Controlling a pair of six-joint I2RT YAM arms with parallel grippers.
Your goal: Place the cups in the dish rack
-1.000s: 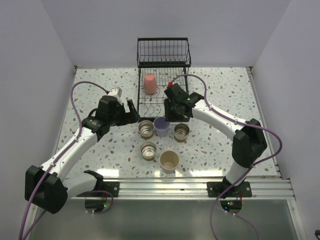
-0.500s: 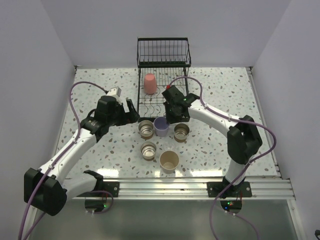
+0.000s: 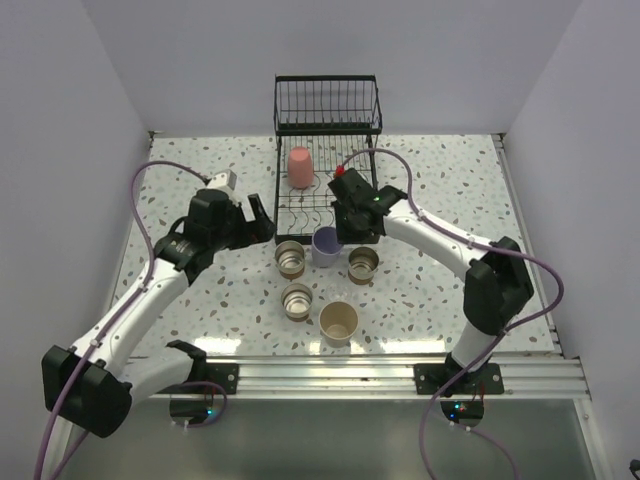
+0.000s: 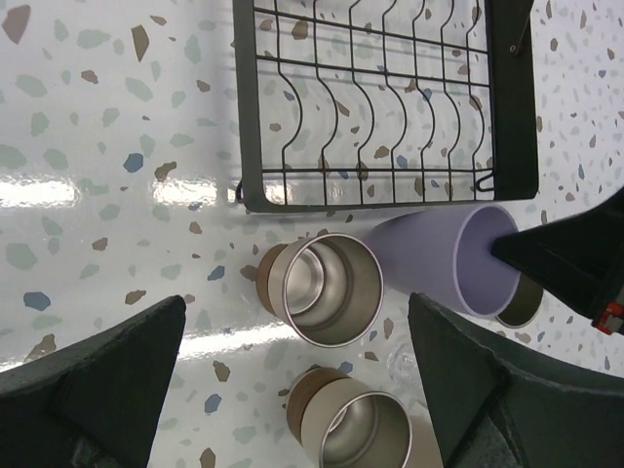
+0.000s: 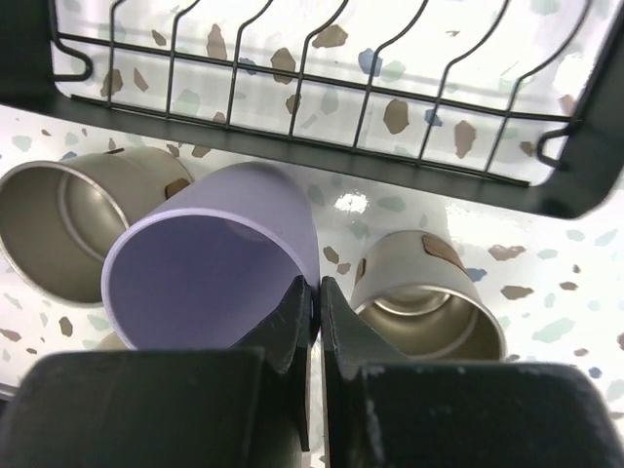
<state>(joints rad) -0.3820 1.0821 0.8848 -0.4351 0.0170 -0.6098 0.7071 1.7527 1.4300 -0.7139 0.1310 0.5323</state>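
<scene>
Right gripper (image 5: 316, 292) clamped on the rim of the lavender cup (image 5: 210, 283), cup tilted beside the dish rack (image 5: 322, 156), left gripper (image 4: 297, 341) spread wide, empty, above a brown cup (image 4: 327, 288)

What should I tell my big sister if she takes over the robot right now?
Right gripper: shut on the rim of the lavender tumbler, which is tilted just in front of the black wire dish rack.
Left gripper: open, holding nothing, left of the rack's tray.
Done: one coral-pink tumbler sits upside down on the tray.
Left: load the lavender one, then three brown tumblers with shiny metal insides and a beige tumbler on the speckled table.
</scene>
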